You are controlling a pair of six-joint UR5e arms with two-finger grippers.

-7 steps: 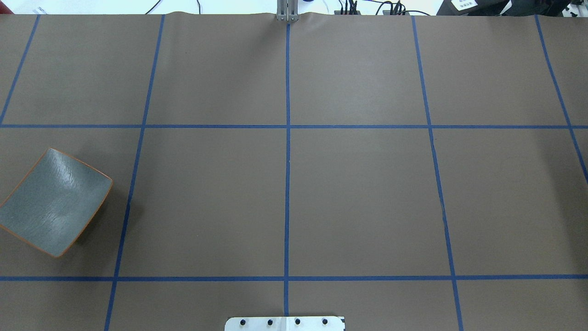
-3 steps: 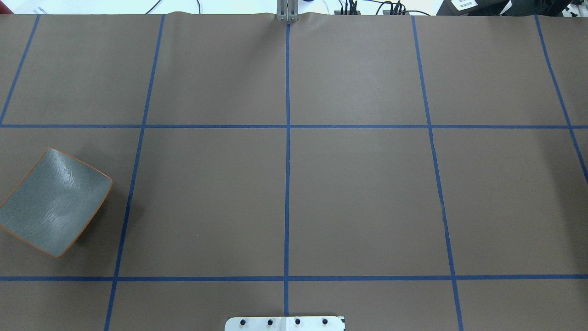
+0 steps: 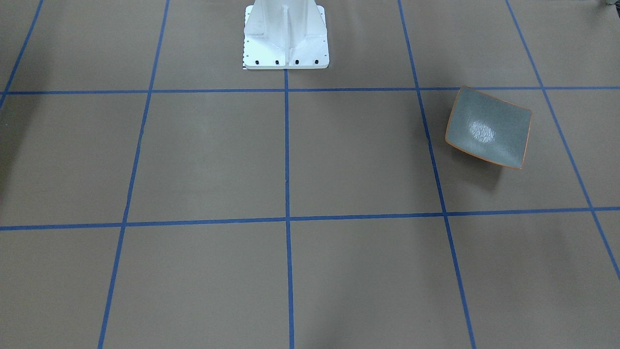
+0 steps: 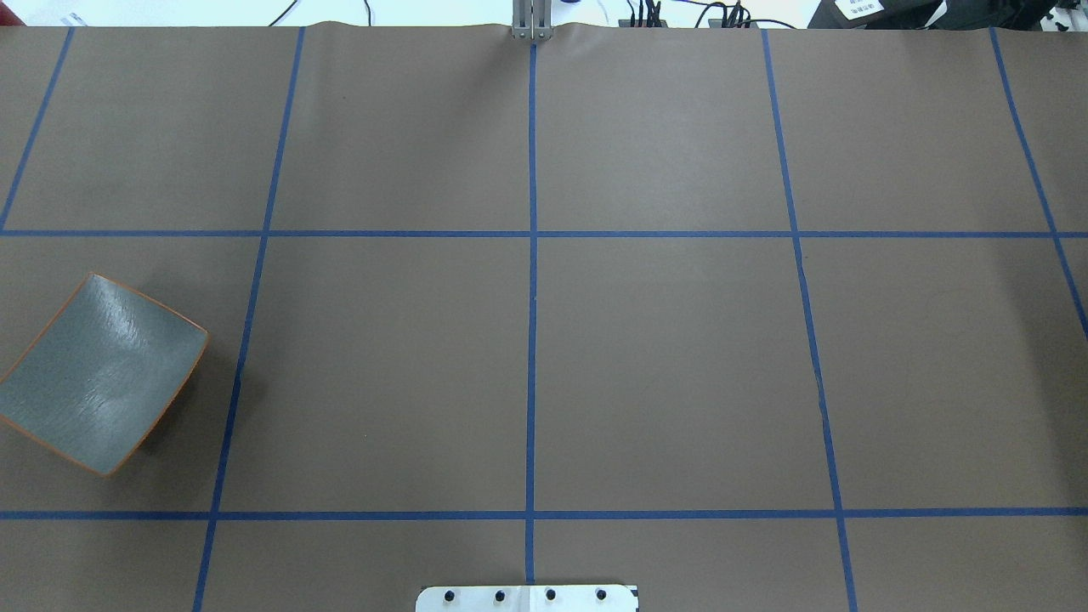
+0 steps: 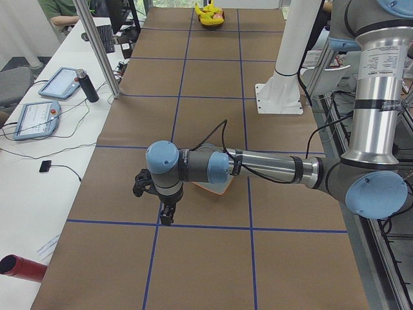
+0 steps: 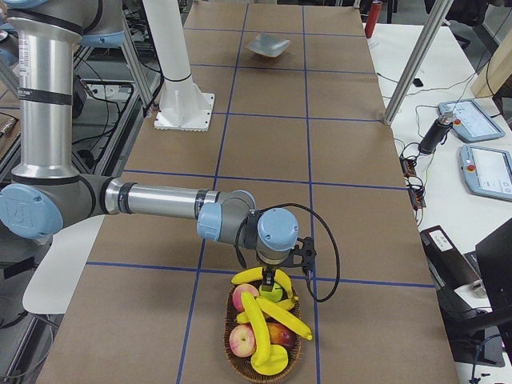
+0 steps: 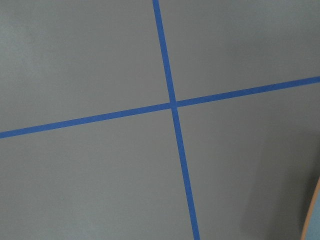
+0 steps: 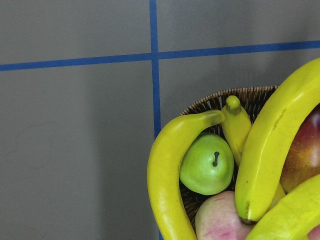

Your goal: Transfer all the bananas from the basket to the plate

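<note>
While my right hand (image 6: 270,278) hangs over the plate-side rim of the brown woven basket (image 8: 205,101), the glossy yellow plastic bananas (image 8: 165,170) lie directly beneath it. The nearest banana's long axis runs along that rim beside a green fruit (image 8: 206,167). I cannot tell how far either hand is parted. The left hand (image 5: 166,216) hangs beside the square grey-blue plate (image 4: 102,374), well apart from the basket, so I judge the right arm nearer.

Bananas (image 8: 265,145) in basket (image 8: 207,101), far right; plate (image 4: 102,374) far left, well apart.
</note>
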